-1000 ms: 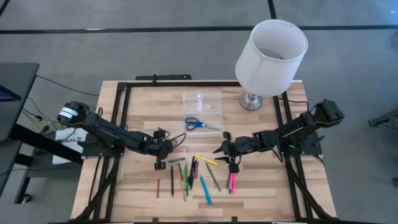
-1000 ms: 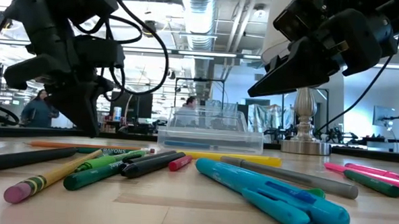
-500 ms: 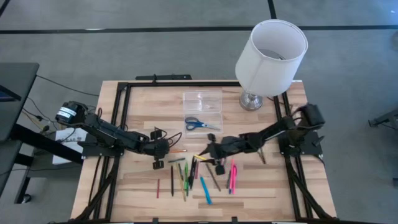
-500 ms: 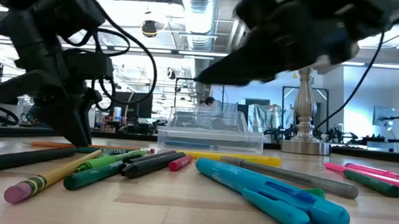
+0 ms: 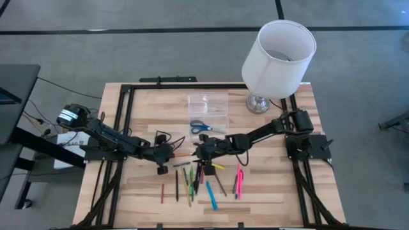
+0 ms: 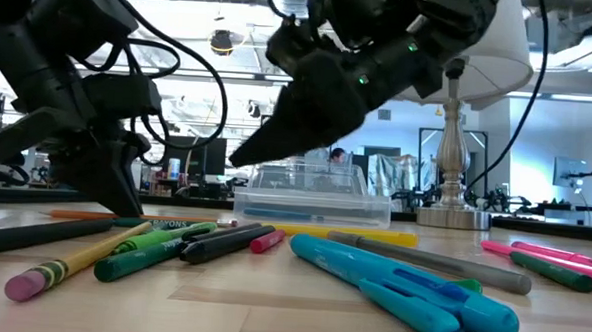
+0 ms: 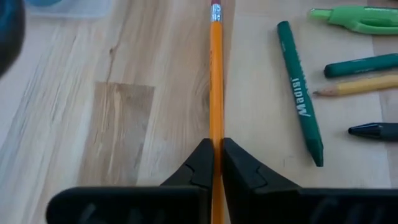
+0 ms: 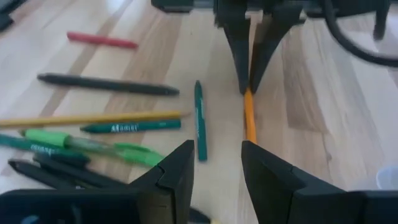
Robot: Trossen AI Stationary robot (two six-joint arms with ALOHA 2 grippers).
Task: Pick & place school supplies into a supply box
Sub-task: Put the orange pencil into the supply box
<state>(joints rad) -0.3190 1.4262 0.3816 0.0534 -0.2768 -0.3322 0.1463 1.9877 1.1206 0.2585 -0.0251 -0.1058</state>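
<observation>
The orange pencil point(image 7: 216, 81) lies flat on the tabletop point(image 5: 147, 102), just beyond the pile of pens point(image 5: 195, 182), its long axis running left to right. The left pincer point(image 7: 213, 163) is clamped on one end of it; its eraser end points toward the right pincer. The right pincer point(image 8: 216, 163) hovers just above the pencil's other end, fingers partly open and holding nothing. The scissors point(image 5: 208, 127) lie in the near half of the clear box. The tabletop is pale wood inside a black frame, a white lamp point(image 5: 278, 54) at its far right corner; beyond lies an open workshop with ceiling ducts. A second ago the right arm hung over the pink markers point(image 5: 239, 182); it has since swung left.
</observation>
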